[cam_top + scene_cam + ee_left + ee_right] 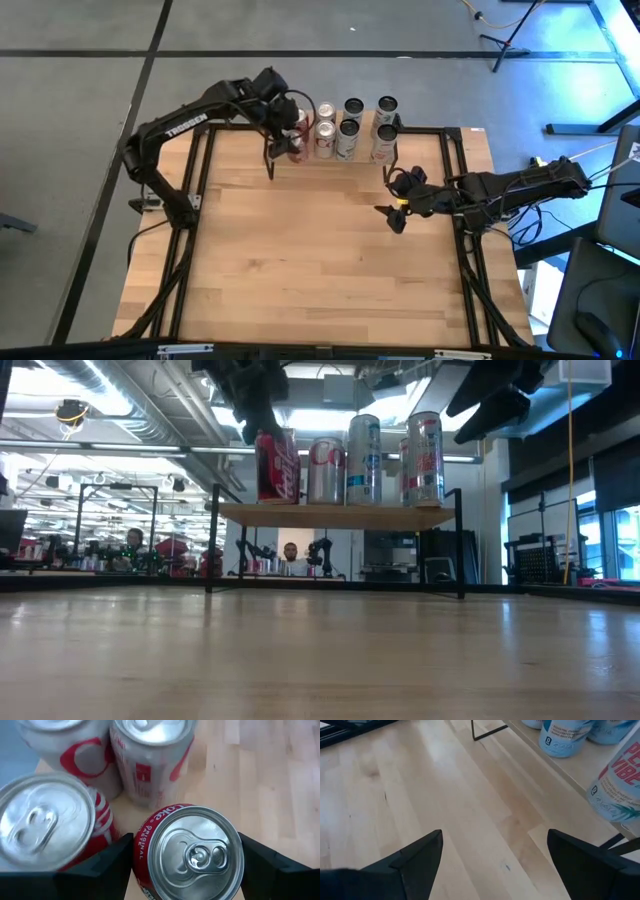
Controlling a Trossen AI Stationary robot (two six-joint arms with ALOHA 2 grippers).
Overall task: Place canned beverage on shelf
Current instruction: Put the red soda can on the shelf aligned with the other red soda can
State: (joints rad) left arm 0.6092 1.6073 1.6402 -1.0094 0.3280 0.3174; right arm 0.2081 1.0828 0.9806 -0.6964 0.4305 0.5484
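My left gripper [187, 847] is at the left end of the shelf [340, 515], shut on a red cola can [187, 855] that is seen from the top in the left wrist view. In the low view this red can [277, 465] is the leftmost in the row on the shelf, under my left gripper [250, 400]. Several other cans stand on their bases on the shelf: another red one [45, 820], silver ones [150, 760] and pale blue ones [565, 737]. My right gripper [393, 208] hangs open over the table in front of the shelf's right end, with nothing between its fingers. My left gripper pinches the red can's side wall [141, 857] just below the rim, one finger on each opposite side. The fingers come slanting down from above. The can is upright, its bottom level with the shelf top in the low view; I cannot tell whether it rests there.
The neighbouring red can and a silver can stand close beside the held one. The shelf's thin black legs [487, 732] stand on the wooden table [320, 260], which is bare in front of the shelf. People and equipment show far behind the table in the low view.
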